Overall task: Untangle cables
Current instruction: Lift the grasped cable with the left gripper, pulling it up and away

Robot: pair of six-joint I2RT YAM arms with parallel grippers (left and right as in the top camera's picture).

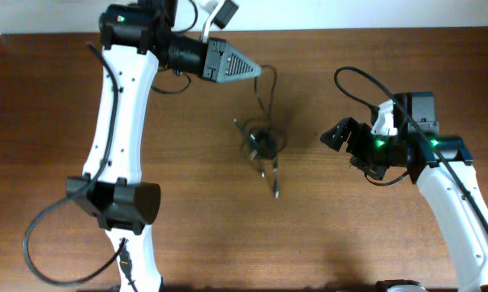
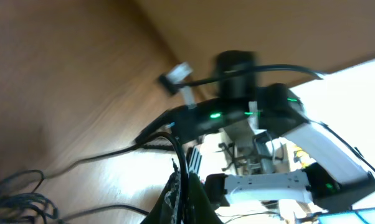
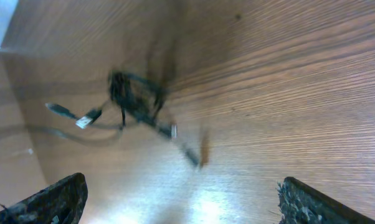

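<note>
**Cables** [image 1: 264, 144]: thin, black, gathered in a small loose knot near the middle of the worktop [image 1: 366, 243]. One strand [image 1: 270, 93] running out of the knot toward the far left. Two plug ends splayed clear of the knot, one [image 1: 275, 188] toward the near edge, one [image 1: 238, 123] toward the upper left. A silvery plug [image 3: 85, 120] beside the knot in the right wrist view.

**Left fingers** [image 1: 256, 70]: closed tight, pinching the far end of the strand. Placed well apart from the knot, toward the far edge of the worktop. In the left wrist view, strand arching down into the closed tips; knot low at the left border of that view, blurred.

**Right fingers** [image 1: 341, 142]: spread wide, holding nothing. Placed to the right of the knot, apart from it, pointing toward it. In the right wrist view, one of the pads [image 3: 56, 199] at each bottom corner, the knot ahead between them and touching neither.

**Surface:** brown wood-grain worktop, with a soft patch of glare in the right wrist view.

**Room:** pale band [image 1: 349, 15] along the far edge in the overhead view. Bright, blurred background behind the right arm [image 2: 324, 149] in the left wrist view; contents too indistinct to list.
</note>
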